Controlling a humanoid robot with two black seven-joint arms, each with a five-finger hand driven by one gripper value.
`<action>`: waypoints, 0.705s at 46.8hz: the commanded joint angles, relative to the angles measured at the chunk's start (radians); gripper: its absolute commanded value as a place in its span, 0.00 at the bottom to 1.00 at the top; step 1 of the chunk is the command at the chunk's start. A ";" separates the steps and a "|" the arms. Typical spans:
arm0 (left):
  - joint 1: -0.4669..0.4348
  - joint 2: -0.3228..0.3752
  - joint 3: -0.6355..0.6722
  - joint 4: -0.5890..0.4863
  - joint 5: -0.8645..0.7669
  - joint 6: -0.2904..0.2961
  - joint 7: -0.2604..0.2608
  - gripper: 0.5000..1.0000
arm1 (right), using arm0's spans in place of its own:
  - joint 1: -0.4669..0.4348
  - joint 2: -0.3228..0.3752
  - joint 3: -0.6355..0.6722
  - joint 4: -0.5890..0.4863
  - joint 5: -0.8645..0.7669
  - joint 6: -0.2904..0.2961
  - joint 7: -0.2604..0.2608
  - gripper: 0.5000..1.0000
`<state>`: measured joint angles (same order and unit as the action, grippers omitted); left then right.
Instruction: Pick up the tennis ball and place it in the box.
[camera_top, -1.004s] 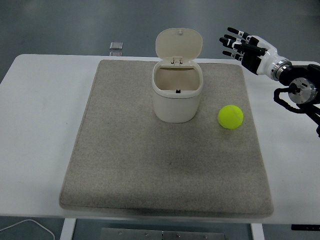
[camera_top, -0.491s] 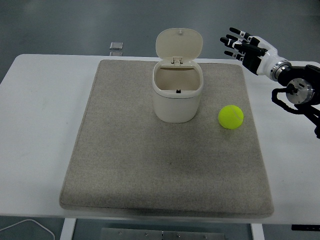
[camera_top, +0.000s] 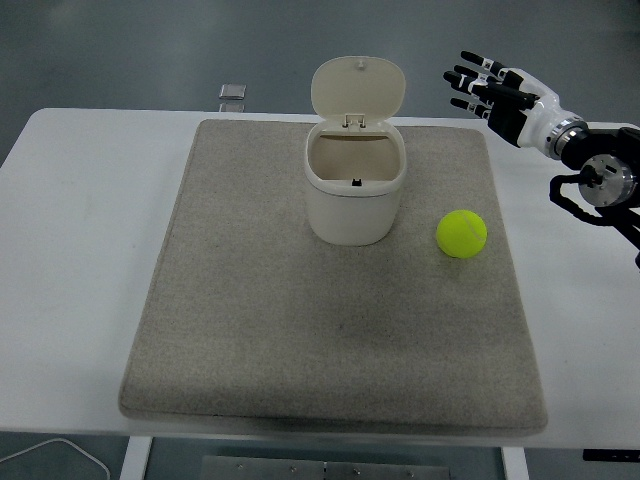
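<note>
From where I stood, only one arm was in play. The right hand (camera_top: 490, 88) hung in the air above the far right corner of the grey mat (camera_top: 250, 330), fingers spread and pointing leftward, holding nothing. No left arm showed anywhere.

The tennis ball (camera_top: 461, 233) sat on the mat's right half, out in the open, with nothing touching it. It lay just to the right of the box (camera_top: 353, 195) and a little nearer the robot than the box's front wall, with a clear strip of mat between the two. The box, a small cream bin, stood upright near the middle of the mat's far part, its hinged lid (camera_top: 358, 88) tipped back and its mouth open to the ceiling.

What the coming move turned on, as I judged it, was this: the ball lay below the hand and toward the near edge of the worktop (camera_top: 80, 250), slightly to the left of the palm. So the hand needed to drop and draw back toward the robot, not reach further out. Being round, the ball offered no long axis to line up with, though I guessed it might roll if nudged off-centre. After a lift, the box was a short carry leftward.
</note>
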<state>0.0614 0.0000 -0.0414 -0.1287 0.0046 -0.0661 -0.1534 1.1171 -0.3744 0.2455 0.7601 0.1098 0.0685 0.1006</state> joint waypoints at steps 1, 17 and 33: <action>0.000 0.000 0.000 0.000 0.000 0.000 0.000 0.98 | -0.002 -0.015 0.000 -0.001 -0.002 0.005 0.001 0.86; 0.000 0.000 0.000 0.000 0.000 0.000 0.000 0.98 | -0.003 -0.055 -0.002 -0.004 -0.100 0.020 -0.001 0.86; 0.000 0.000 0.000 0.000 0.000 0.000 0.000 0.98 | -0.011 -0.092 0.009 0.016 -0.278 0.017 0.002 0.86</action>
<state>0.0613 0.0000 -0.0414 -0.1288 0.0047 -0.0659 -0.1534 1.1074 -0.4660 0.2451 0.7740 -0.1179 0.0862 0.1010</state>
